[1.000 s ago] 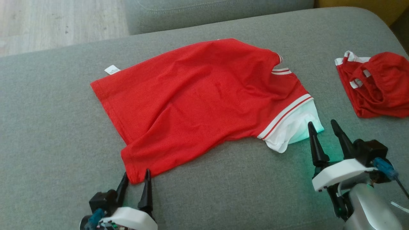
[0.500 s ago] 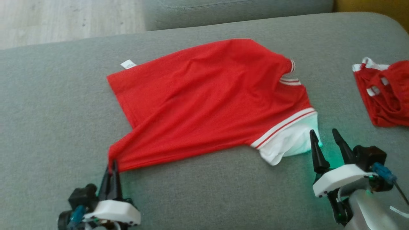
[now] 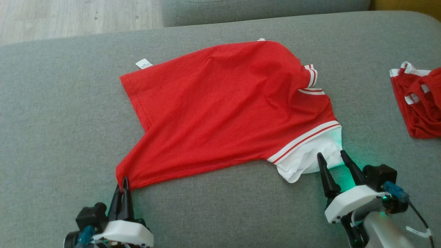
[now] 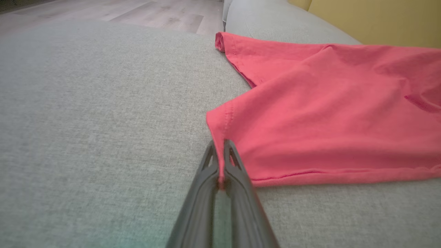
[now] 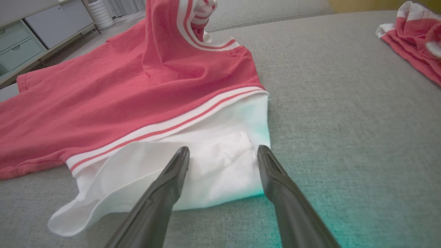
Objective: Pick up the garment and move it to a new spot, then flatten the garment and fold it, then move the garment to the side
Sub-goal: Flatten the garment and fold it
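The red shirt [image 3: 220,103] lies spread on the grey sofa [image 3: 51,131], its near hem corner pinched in the clenched left hand [image 3: 123,182]. The right hand [image 3: 331,154] hangs released, its fingers poised either side of the white sleeve [image 3: 303,160] without gripping it. The left hand holds only a thin tip of cloth, so a firm pull could slip it free, and if the right hand closes on one layer or misses the sleeve, the shirt would likely lift lopsided, bunch up, or drag towards the other red garment [image 3: 422,110] nearby.
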